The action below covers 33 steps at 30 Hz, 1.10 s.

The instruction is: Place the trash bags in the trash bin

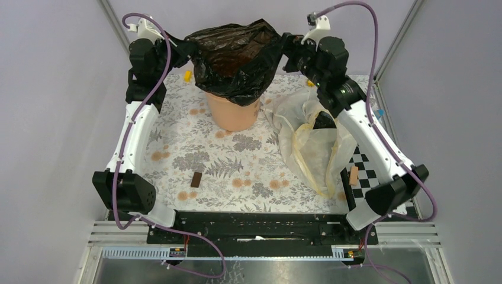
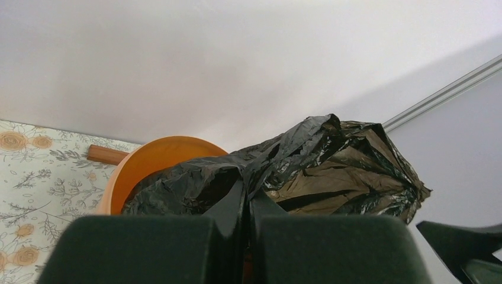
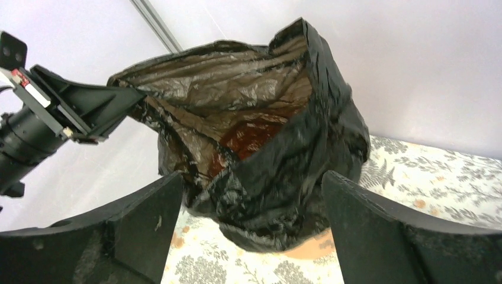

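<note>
A black trash bag (image 1: 237, 56) is draped open over the peach-orange trash bin (image 1: 234, 115) at the back middle of the table. My left gripper (image 1: 177, 50) is shut on the bag's left edge; in the left wrist view the fingers (image 2: 234, 204) pinch the black film (image 2: 308, 171) beside the bin's rim (image 2: 148, 160). My right gripper (image 1: 290, 50) is open at the bag's right side. In the right wrist view its jaws stand wide apart (image 3: 251, 201) with the bag (image 3: 260, 142) just ahead, and nothing is gripped. A whitish translucent bag (image 1: 308, 136) lies crumpled on the table at the right.
A floral cloth (image 1: 225, 165) covers the table. A small brown block (image 1: 196, 179) lies near the front, a yellow piece (image 1: 187, 76) at the back left, and a wooden block (image 1: 354, 176) on a checkerboard (image 1: 366, 177) at the right. Walls close in on both sides.
</note>
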### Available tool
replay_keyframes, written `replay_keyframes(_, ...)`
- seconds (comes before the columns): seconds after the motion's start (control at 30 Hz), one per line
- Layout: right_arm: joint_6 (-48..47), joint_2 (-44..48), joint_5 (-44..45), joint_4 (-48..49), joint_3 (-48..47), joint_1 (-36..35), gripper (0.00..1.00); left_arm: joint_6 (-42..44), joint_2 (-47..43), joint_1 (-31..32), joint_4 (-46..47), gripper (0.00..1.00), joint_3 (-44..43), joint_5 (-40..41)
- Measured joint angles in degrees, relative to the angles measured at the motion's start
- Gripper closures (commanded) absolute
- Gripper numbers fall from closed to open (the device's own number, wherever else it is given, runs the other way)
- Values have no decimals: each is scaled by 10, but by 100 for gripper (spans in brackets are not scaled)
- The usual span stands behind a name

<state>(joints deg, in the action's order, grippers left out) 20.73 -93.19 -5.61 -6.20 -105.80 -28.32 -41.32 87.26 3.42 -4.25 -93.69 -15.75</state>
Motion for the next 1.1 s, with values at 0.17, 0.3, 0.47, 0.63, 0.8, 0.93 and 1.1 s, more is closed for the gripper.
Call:
replay_keyframes(0.17, -11, 82, 18, 10, 101, 0, 6, 7, 0, 0, 0, 100, 0, 2)
replay_keyframes(0.3, -21, 133, 33, 28, 183, 1, 19, 21, -4, 5, -13, 100, 1, 24)
replay_keyframes(0.47, -29, 158, 35, 56, 266, 2, 48, 36, -17, 10, -23, 100, 12, 46)
replay_keyframes(0.63, -21, 150, 21, 70, 300, 2, 87, 40, -21, 11, -22, 100, 13, 47)
replay_keyframes(0.8, -8, 109, -2, 87, 291, -2, 99, 40, -21, 11, -22, 100, 15, 46)
replay_keyframes(0.93, -4, 53, -10, 89, 259, -14, 100, 40, -22, 9, -21, 100, 15, 46)
replay_keyframes(1.1, 2, -9, 7, 90, 224, -36, 100, 38, -25, -15, -31, 100, 14, 43)
